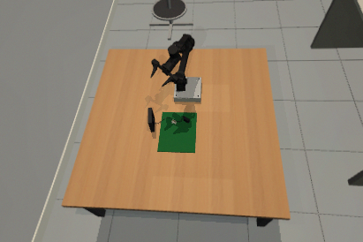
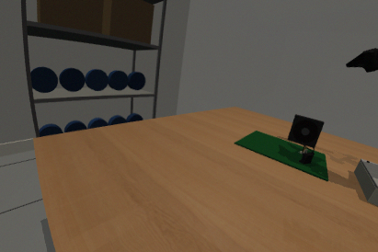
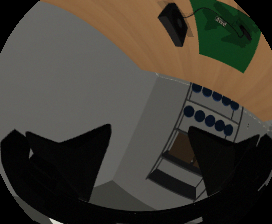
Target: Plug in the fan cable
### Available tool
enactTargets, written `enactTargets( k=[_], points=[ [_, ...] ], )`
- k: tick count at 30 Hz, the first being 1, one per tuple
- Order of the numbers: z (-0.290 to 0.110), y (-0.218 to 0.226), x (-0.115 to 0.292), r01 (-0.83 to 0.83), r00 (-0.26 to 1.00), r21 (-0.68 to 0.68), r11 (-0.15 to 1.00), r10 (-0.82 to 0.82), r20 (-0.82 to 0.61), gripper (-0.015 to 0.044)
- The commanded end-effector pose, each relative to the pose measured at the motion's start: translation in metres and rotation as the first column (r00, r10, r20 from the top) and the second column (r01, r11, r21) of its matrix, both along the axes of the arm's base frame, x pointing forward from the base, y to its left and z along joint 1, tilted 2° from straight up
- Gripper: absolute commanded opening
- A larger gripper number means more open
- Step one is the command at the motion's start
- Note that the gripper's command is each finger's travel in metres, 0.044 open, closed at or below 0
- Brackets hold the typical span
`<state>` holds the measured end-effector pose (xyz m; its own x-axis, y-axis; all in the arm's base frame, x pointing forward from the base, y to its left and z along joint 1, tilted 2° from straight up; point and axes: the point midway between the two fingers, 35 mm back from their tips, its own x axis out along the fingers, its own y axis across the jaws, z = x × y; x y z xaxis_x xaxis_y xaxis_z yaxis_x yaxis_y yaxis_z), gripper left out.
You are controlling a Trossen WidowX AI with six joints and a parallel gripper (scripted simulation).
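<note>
The black fan (image 1: 151,119) (image 2: 305,131) (image 3: 174,24) stands upright on the table beside the green board (image 1: 177,143) (image 2: 258,139) (image 3: 212,47). Its thin dark cable runs over the board, past a small pale part (image 1: 174,122) (image 3: 220,21), to a small black block (image 1: 186,119) (image 2: 306,157) (image 3: 245,32) near the board's edge on the robot-base side. Which of these is the plug or the header, and whether they touch, is too small to tell. My gripper (image 1: 157,80) (image 3: 151,130) is wide open and empty, raised high above the table, away from the fan and board.
The arm's grey base box (image 1: 188,98) (image 2: 368,180) sits on the wooden table (image 1: 235,146) (image 2: 148,184) behind the board. A shelf rack with blue round items (image 2: 72,79) stands beyond the table.
</note>
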<state>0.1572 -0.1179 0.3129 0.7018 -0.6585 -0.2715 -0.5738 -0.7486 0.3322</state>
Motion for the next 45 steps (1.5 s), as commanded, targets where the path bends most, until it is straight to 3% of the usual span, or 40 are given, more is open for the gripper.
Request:
enactTargets(
  k=[1,5,8,11,17,22,24,31,38,45],
  points=[
    [0.000,0.000,0.000,0.000,1.000,0.000,1.000,0.000,0.000,0.0426],
    [-0.002,0.001,0.002,-0.009,1.000,0.000,1.000,0.009,-0.013,0.0440],
    [-0.027,0.010,0.029,-0.146,0.970,0.019,0.989,0.147,-0.194,0.0440],
    [-0.061,0.026,0.058,-0.321,0.858,0.084,0.943,0.328,-0.395,0.0440],
    [-0.132,0.070,0.090,-0.591,0.455,0.327,0.738,0.639,-0.620,0.0440],
    [-0.185,0.112,0.093,-0.668,0.046,0.575,0.472,0.798,-0.601,0.0440],
    [-0.197,0.123,0.091,-0.663,-0.056,0.636,0.394,0.822,-0.567,0.0440],
    [-0.201,0.125,0.091,-0.662,-0.069,0.644,0.384,0.824,-0.562,0.0440],
    [-0.258,0.126,0.093,-0.662,-0.069,0.644,0.384,0.824,-0.562,0.0440],
    [-0.264,0.126,0.093,-0.662,-0.069,0.644,0.384,0.824,-0.562,0.0440]
  ],
)
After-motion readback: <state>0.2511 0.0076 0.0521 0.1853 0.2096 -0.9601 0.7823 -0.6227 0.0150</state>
